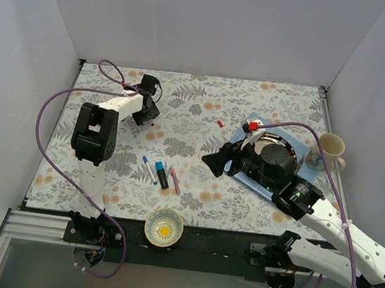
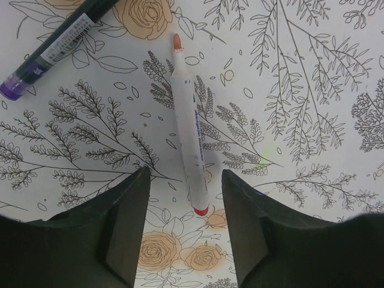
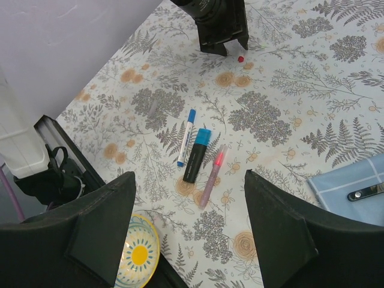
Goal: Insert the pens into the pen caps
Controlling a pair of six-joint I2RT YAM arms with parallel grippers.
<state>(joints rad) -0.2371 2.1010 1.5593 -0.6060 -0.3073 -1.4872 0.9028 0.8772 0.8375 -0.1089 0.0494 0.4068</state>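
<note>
Left gripper (image 2: 186, 180): my jaws are spread, with the near end of a red-tipped white pen (image 2: 189, 129) lying between them. Right gripper (image 3: 189, 179): my jaws are spread, and just ahead lie a blue-tipped white pen (image 3: 186, 137), a black marker (image 3: 197, 156) and a pink pen (image 3: 213, 175).

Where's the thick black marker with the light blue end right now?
In the top view the black marker lies left of centre, between the blue-tipped white pen and the pink pen, just beyond the yellow bowl.

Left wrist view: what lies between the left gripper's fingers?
In the left wrist view, a white pen lies on the cloth between the left gripper's fingers, touching neither.
</note>
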